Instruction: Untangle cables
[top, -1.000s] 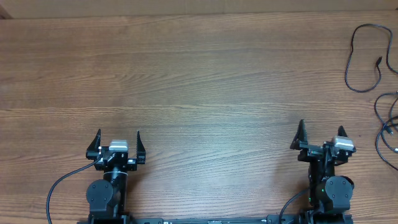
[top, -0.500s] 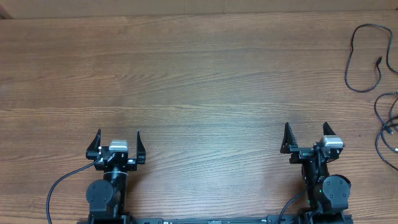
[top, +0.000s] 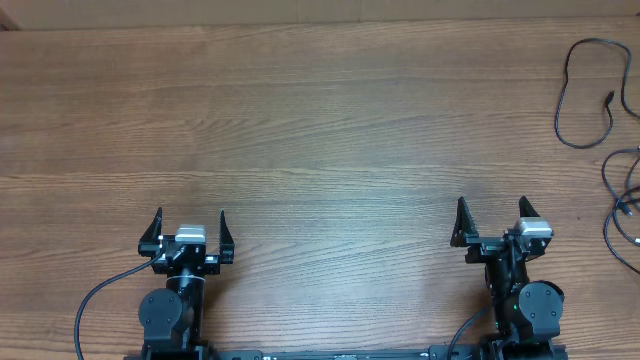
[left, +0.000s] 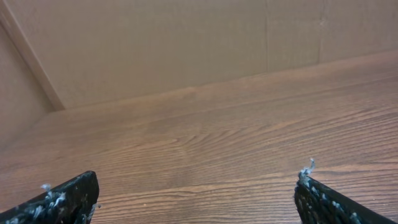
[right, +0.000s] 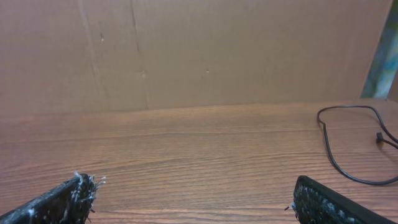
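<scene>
1. The lower thin black flexible cable strands (top: 607, 232) run off the right edge of the overhead view, so their far ends and crossings cannot be told
2. The upper thin black cable loop (top: 558, 112) ends in a small plug (top: 609, 98), too small to tell its type; in the right wrist view this loop leaves the right edge
3. A blurred greenish strip (right: 387, 56) at that edge cannot be identified
4. The wrist views show only the black tips of the left gripper (left: 196, 186) and right gripper (right: 191, 185); the bottom edge cuts off the rest
5. The 2 black arm bases (top: 165, 312) are cut by the overhead view's bottom edge

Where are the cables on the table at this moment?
The cables lie on the table at the overhead view's right edge, right of and beyond the right gripper; the right wrist view shows one loop.
</scene>
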